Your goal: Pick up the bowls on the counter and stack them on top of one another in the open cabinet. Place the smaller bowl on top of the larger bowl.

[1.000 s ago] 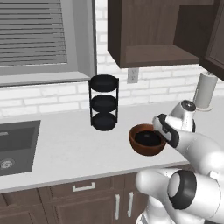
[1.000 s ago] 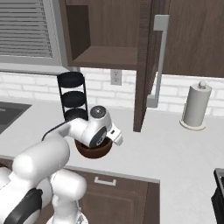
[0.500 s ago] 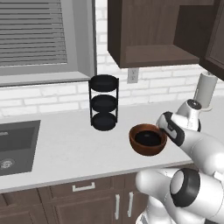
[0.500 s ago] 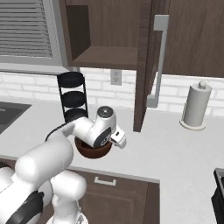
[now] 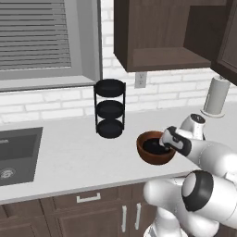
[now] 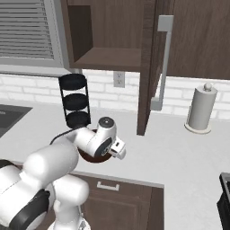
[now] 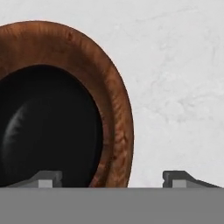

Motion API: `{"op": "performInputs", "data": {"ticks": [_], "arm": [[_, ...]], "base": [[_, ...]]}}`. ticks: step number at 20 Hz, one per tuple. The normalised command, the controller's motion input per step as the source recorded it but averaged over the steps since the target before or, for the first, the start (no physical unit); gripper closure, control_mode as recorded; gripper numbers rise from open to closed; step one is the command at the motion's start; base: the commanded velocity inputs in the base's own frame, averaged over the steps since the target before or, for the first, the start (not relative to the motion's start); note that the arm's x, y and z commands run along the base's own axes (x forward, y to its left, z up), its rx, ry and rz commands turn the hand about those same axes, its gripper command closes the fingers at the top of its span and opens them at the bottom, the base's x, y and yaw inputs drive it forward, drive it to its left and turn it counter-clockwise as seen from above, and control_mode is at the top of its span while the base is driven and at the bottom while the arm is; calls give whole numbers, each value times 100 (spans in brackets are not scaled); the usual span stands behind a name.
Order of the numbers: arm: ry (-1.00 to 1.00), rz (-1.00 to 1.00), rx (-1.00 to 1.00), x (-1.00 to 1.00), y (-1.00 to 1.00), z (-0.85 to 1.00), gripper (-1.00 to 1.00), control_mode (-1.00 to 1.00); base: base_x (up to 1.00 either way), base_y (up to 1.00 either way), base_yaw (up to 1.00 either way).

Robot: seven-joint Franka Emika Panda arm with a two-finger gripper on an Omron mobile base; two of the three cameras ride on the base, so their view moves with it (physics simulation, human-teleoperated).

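Observation:
The larger reddish-brown bowl (image 5: 156, 148) stands on the light counter (image 5: 69, 157) with the smaller black bowl (image 5: 155, 146) nested inside it. In the hand view the brown bowl (image 7: 111, 100) and the black bowl (image 7: 48, 127) lie left of centre. My gripper (image 7: 113, 178) is open, just above the brown bowl's near rim, one fingertip (image 7: 44, 177) over the black bowl and the other over bare counter (image 7: 175, 87). In the left base view the gripper (image 5: 169, 139) hangs at the bowl's right edge. The open cabinet (image 5: 166, 55) is above, its shelf (image 6: 108, 58) bare.
A black three-tier rack (image 5: 110, 109) stands behind the bowls near the wall. The open cabinet door (image 6: 148, 67) hangs over the counter right of the bowls. A paper towel roll (image 6: 200, 110) stands far right. A sink (image 5: 16, 152) lies at the left.
My hand has turned and sunk a little toward the brown bowl's rim. Both bowls stay where they were.

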Motion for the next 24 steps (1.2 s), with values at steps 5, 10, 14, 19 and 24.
{"op": "performInputs", "data": {"ticks": [5, 10, 14, 19, 24], "arm": [[10, 4, -1, 8, 16, -41, 100, -100], [-8, -4, 0, -9, 0, 38, 100, -100], [-20, -24, 0, -12, -7, 96, 100, -100], [-23, -29, 0, -32, -26, 100, 100, -100], [-19, -31, 7, -54, -22, 100, 100, -100]], "base": [[0, 0, 0], [0, 0, 0], [0, 0, 0], [0, 0, 0], [0, 0, 0]]}}
